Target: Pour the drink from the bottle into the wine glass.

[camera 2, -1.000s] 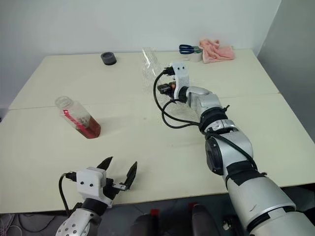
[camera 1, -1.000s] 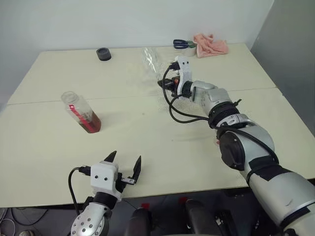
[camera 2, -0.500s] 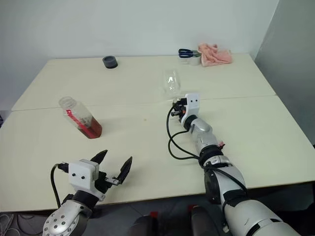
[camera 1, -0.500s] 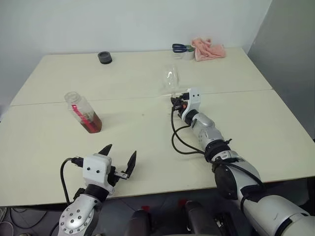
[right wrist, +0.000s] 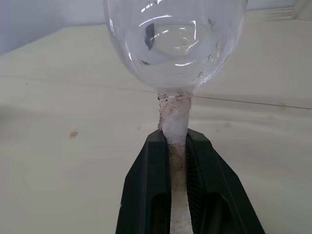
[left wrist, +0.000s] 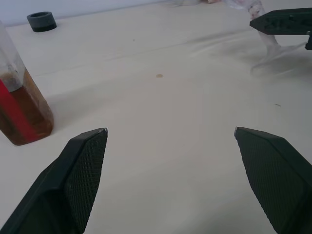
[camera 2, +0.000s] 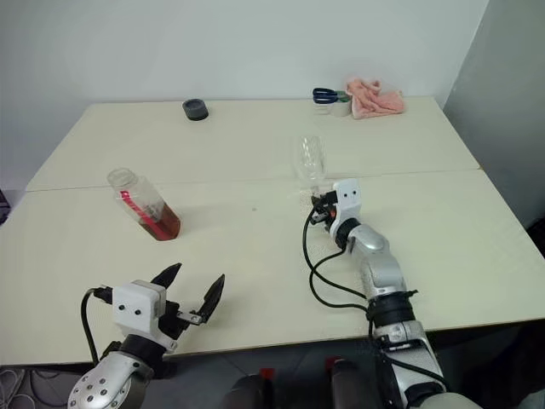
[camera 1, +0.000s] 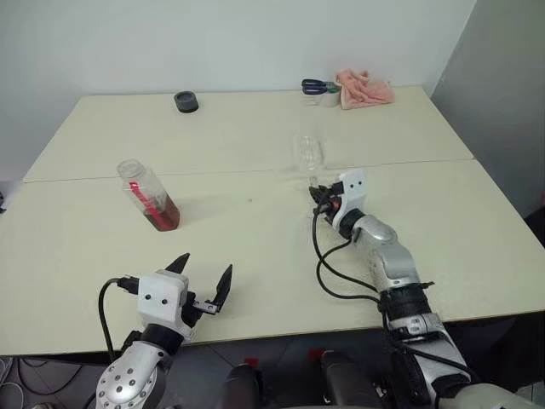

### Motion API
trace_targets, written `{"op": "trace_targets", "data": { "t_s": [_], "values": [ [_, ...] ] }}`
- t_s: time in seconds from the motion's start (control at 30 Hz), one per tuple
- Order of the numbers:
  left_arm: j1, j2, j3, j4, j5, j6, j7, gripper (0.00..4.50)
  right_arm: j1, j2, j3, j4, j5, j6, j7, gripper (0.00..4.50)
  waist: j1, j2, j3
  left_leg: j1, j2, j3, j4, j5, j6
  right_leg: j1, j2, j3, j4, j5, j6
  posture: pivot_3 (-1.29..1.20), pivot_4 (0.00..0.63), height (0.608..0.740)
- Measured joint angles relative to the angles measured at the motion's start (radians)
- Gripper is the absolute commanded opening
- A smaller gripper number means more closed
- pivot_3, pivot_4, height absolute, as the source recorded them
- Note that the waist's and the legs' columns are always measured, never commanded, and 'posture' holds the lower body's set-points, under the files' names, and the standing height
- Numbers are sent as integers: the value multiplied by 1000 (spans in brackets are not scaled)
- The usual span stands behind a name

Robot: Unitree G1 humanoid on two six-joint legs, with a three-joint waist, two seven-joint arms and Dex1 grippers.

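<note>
Head views. Wine glass [camera 2: 312, 158] upright near the table's middle, just short of the seam between the two tabletops, stem pinched by right gripper [camera 2: 317, 207]. Bottle [camera 2: 143, 204] well apart on the robot's left, uncapped, upright, reddish-brown drink [camera 2: 162, 223] pooled in its lower part. Left gripper [camera 2: 189, 294] hovering at the near edge of the table [camera 2: 255, 256], fingers spread wide, nothing between them. Far edge: dark round cap [camera 2: 195, 109], scissors [camera 2: 324, 95], pink cloth [camera 2: 375, 96], all well clear of the work zone. Broad bare tabletop between bottle and glass; open room for a carry across.

Left wrist view. Both black fingers [left wrist: 80, 165] wide apart, bare table between. Bottle [left wrist: 19, 105] off to one side, drink filling its lower part, red label strip visible. Foot of the glass [left wrist: 273, 48] far off, under the other arm's dark finger.

Right wrist view. Jaws clamped on the thin stem [right wrist: 174, 126] just under the bowl; bowl clear, apparently empty.

Handling, judged. Glass fragile, top-heavy, likely slippery; stem hold looks sound, gentle squeeze only. Bottle light, thin-walled plastic, likely to yield; best taken across the flat sides at mid-body, below the neck. Open mouth: spill risk on a careless lift.
</note>
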Motion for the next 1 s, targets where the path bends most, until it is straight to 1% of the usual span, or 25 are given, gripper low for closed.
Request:
{"op": "trace_targets", "data": {
  "t_s": [0.13,0.23,0.33,0.5,0.67,0.73,0.83,0.9,1.0],
  "values": [
    [5,-3,0,0,3,-10,7,4500,108,-19,25,-149,3,77,-2,144,0,-1,-6,0,0,1,-1,0,0,0,0,0,-1,0,0,0,150,740],
    [7,-6,-3,0,4,-15,9,4500,162,-22,32,-224,10,127,-6,144,-3,-3,-9,2,1,2,-1,0,0,0,0,1,-1,-1,1,0,150,740],
    [8,-6,-7,0,4,-17,10,4500,177,-30,37,-258,11,161,-9,144,-6,-2,-9,5,1,4,-2,0,0,1,1,3,0,-4,6,0,150,740],
    [12,-9,-9,0,8,-17,12,4500,146,-34,44,-229,11,150,-6,144,-7,-3,-9,6,1,6,-2,0,0,2,1,5,0,-5,7,0,150,740],
    [12,-10,-5,-1,11,-16,13,4500,104,-17,47,-133,12,47,8,144,-10,-3,-9,7,2,8,-2,0,0,2,2,8,0,-5,7,0,150,740],
    [25,-12,0,-14,10,-16,14,4500,50,11,49,-29,8,-41,21,144,-14,-5,-6,8,3,11,-2,0,0,1,4,11,1,-5,8,0,150,740],
    [46,-15,10,-32,5,-14,16,4500,-73,71,53,146,-3,-229,24,144,-18,-6,-1,8,6,13,-3,0,0,-1,8,14,1,-5,7,0,150,740],
    [44,-17,17,-38,2,-10,17,4500,-154,101,54,248,-10,-323,22,144,-15,-7,1,7,9,14,-3,0,0,-2,10,15,0,-3,4,0,150,740],
    [43,-19,30,-53,-4,-1,19,4500,-287,142,47,470,-25,-442,7,144,-12,-8,1,7,11,15,-3,-1,0,-2,12,16,0,-2,1,0,150,740]
  ]
}}
